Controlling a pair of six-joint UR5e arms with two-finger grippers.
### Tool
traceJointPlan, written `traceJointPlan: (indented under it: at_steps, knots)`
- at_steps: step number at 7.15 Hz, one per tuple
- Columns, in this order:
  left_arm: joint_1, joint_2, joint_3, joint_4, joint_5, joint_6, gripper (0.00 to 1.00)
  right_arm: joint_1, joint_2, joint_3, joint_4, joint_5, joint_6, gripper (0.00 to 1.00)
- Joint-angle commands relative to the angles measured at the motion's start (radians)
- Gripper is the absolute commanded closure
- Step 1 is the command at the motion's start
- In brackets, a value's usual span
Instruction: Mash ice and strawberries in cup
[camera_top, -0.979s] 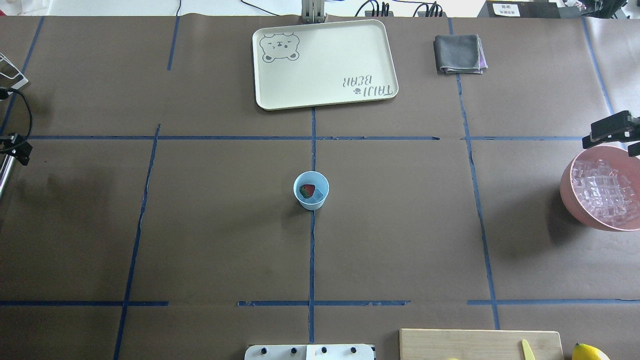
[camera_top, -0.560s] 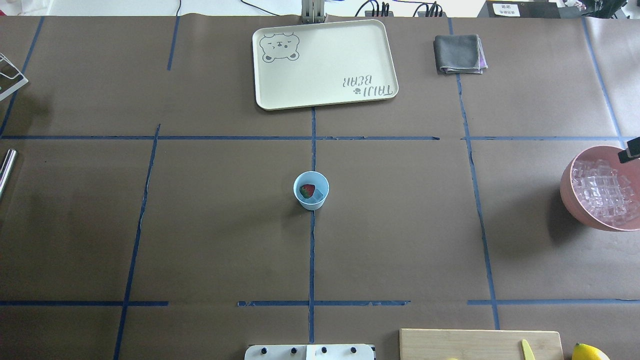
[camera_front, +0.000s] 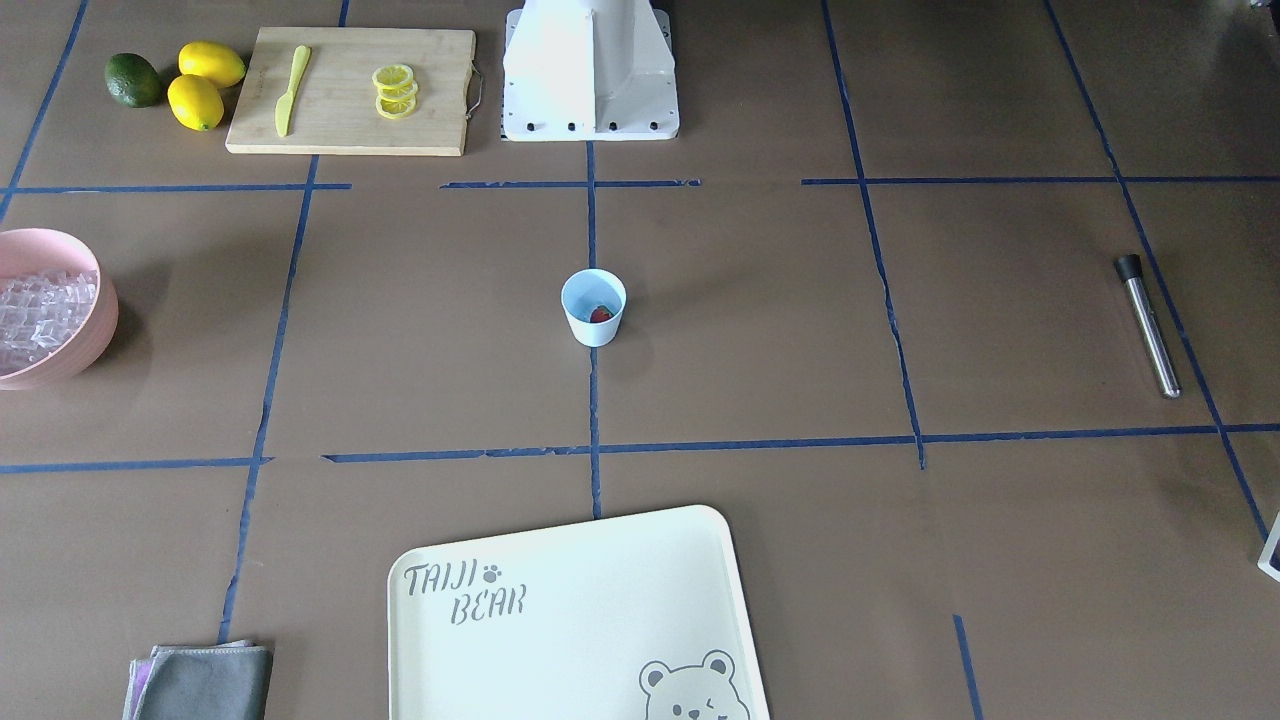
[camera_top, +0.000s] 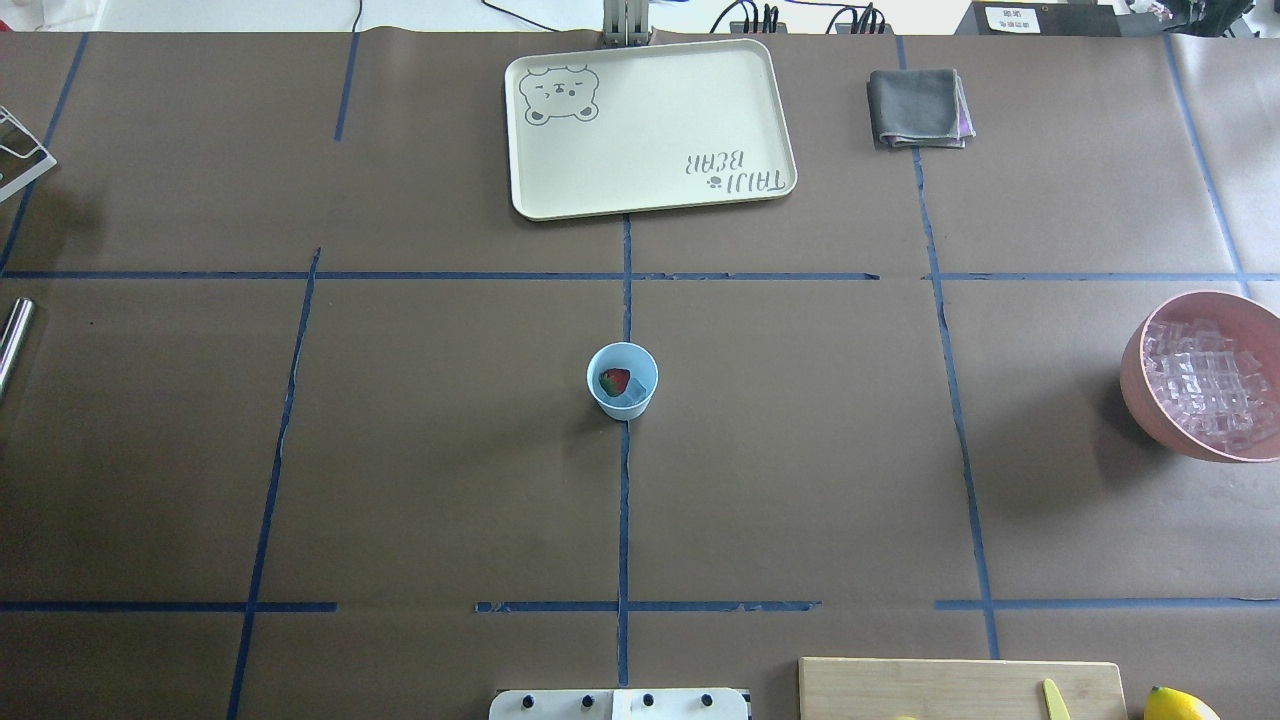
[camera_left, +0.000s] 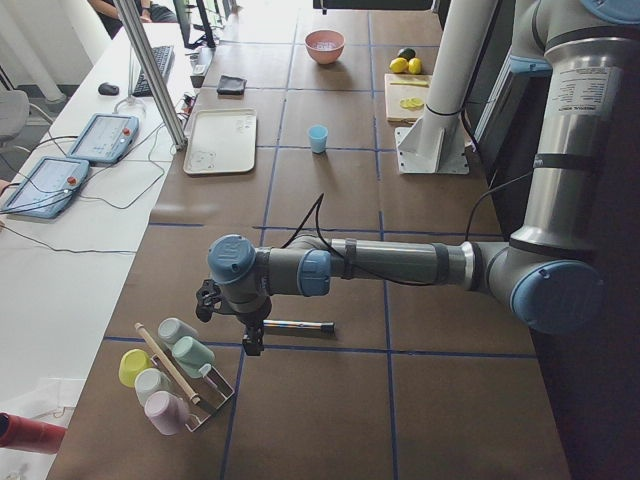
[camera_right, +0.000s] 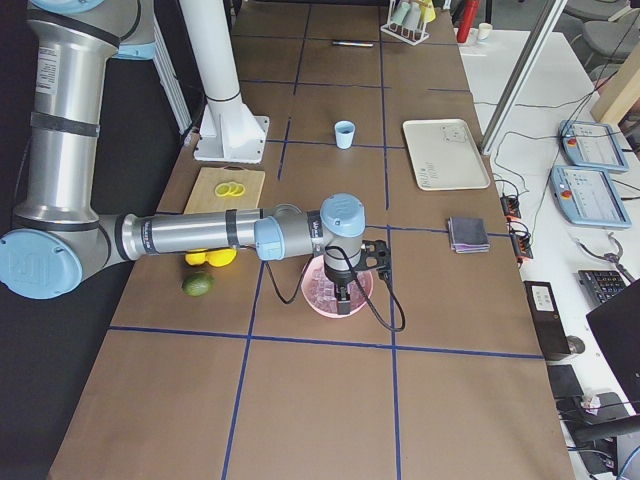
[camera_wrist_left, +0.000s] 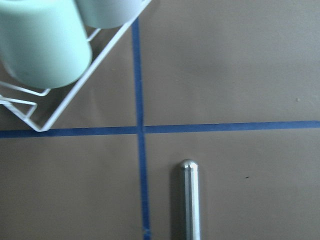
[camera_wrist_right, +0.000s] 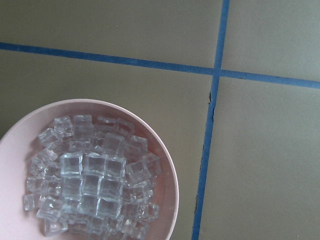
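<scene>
**Cup is loaded, masher waits on the table**

Far on the robot's left lies the masher (camera_front: 1148, 325) — a long metal stick with a black end, flat on the brown table (camera_top: 420, 450). The left gripper (camera_left: 252, 345) hangs right above it. That makes sense: the stick is the tool for squashing, so this arm looks set to pick it up. I cannot tell how wide its fingers are, since its wrist camera shows only the stick's round tip and the side view is too small. It does not seem to hold anything. Beside it stands a white rack (camera_wrist_left: 65, 100) with spare cups.

In the middle stands the cup (camera_top: 622, 380), upright, right on a blue tape line. Inside it sit 1 strawberry (camera_top: 614, 381) and some ice (camera_top: 633, 398), touching each other. Both arms can reach this spot, so it is a good place to mash.

On the robot's right is the pink bowl (camera_top: 1145, 395), full of ice cubes. The right gripper (camera_right: 343, 300) hangs over it — open or closed, I cannot tell. Nothing is mashed yet, I think.
</scene>
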Motion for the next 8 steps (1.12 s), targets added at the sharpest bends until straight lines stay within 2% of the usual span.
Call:
traceJointPlan:
  at_steps: [1, 8]
  knots:
    - [-0.015, 0.021, -0.13, 0.151, 0.007, 0.034, 0.0, 0.013, 0.0, -0.043, -0.005, 0.007, -0.042, 0.01]
    - [-0.01, 0.063, -0.162, 0.142, 0.01, 0.034, 0.0, 0.013, -0.001, -0.057, 0.011, 0.043, -0.045, 0.01]
